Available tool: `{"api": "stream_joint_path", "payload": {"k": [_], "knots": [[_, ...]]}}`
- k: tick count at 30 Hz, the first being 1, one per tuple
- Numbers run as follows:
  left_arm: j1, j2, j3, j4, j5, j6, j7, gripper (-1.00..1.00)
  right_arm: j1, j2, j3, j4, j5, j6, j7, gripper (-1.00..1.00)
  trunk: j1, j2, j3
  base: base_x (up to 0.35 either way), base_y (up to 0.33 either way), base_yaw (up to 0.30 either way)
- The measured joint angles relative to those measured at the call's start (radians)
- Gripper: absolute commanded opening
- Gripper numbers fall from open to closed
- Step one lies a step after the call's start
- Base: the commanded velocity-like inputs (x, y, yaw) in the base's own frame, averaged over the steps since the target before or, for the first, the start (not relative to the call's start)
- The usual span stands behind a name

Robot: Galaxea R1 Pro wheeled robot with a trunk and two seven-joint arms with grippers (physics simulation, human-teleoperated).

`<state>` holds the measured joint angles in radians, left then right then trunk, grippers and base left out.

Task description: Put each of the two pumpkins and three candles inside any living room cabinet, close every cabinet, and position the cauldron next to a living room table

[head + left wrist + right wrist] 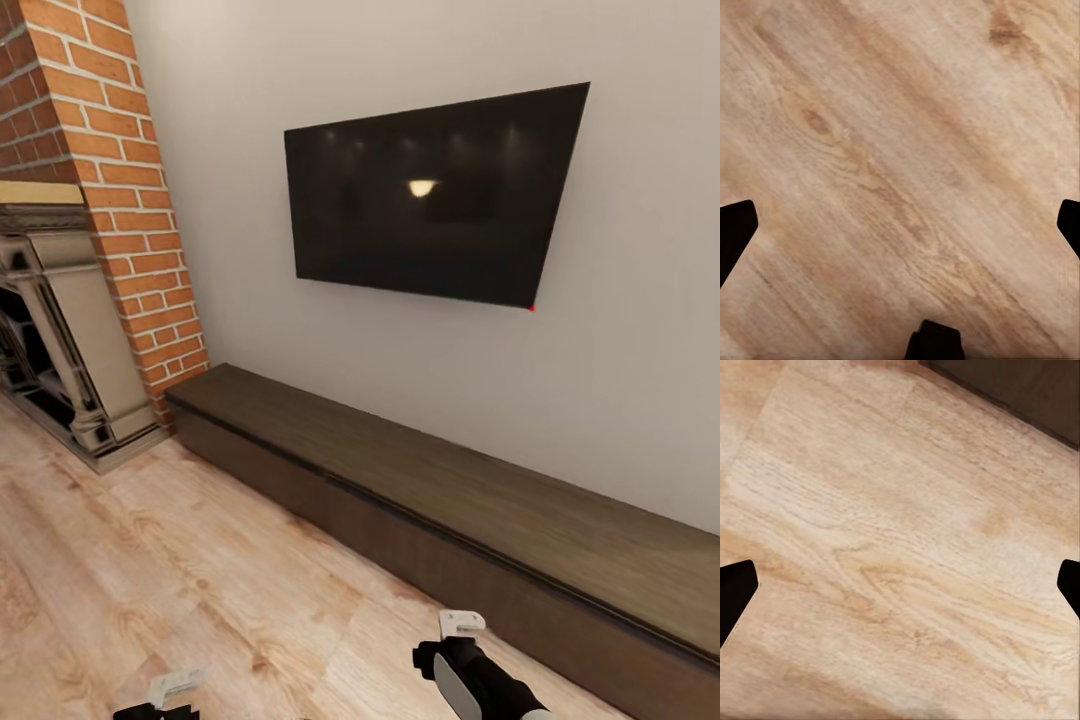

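Cabinet (pixel 450 500) runs diag. from mid-left to lower right of frame, under the TV (pixel 435 195), fronts shut. Right gripper (pixel 900 577) is nearer, cabinet just beyond it to upper right. Left gripper (pixel 900 225) over wood floor (pixel 150 560). Both spread wide, empty.

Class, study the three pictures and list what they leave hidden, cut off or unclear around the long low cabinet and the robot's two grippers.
- Head view: the cabinet runs off the right edge, so its far end is cut off.
- Head view: the fireplace is cut by the left edge.
- Head view: the left gripper and right gripper sit at the bottom edge; their opening is unclear here.
- Right wrist view: only a dark corner of the cabinet shows.
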<state>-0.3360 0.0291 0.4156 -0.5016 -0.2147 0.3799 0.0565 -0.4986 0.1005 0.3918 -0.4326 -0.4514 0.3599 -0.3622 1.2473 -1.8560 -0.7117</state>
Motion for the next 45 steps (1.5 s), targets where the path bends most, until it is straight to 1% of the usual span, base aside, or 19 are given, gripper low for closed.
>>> {"api": "stream_joint_path", "payload": {"k": [3, 7, 14, 34, 37, 45], "knots": [[0.000, -0.001, -0.001, 0.000, 0.000, 0.000, 0.000, 1.00, 0.000, 0.001, 0.025, 0.031, -0.001, -0.041, 0.000, 1.00, -0.011, 0.021, 0.007, 0.000, 0.000, 0.245], [0.000, -0.001, -0.001, 0.000, 0.000, -0.001, 0.000, 1.00, 0.000, 0.002, 0.049, 0.066, 0.000, -0.055, -0.001, 1.00, -0.027, 0.049, 0.016, 0.000, 0.000, 0.245], [0.000, -0.002, -0.003, 0.000, 0.001, -0.002, -0.001, 1.00, 0.000, 0.002, 0.053, 0.072, 0.001, -0.058, -0.001, 1.00, -0.054, 0.098, 0.032, 0.000, 0.000, 0.245], [0.000, -0.002, -0.003, 0.000, 0.001, -0.006, -0.001, 1.00, 0.000, 0.004, 0.054, 0.072, 0.000, -0.058, 0.000, 1.00, -0.054, 0.098, 0.013, 0.000, 0.000, 0.244], [0.000, -0.002, -0.002, 0.000, 0.002, -0.006, -0.001, 1.00, 0.000, 0.009, 0.055, 0.072, 0.000, -0.058, 0.000, 1.00, -0.054, 0.098, 0.010, 0.000, 0.000, 0.243], [0.000, -0.002, -0.001, 0.000, 0.003, -0.006, -0.001, 1.00, 0.000, 0.012, 0.055, 0.074, 0.000, -0.072, 0.000, 1.00, -0.054, 0.098, 0.002, 0.000, 0.000, 0.243]]}}
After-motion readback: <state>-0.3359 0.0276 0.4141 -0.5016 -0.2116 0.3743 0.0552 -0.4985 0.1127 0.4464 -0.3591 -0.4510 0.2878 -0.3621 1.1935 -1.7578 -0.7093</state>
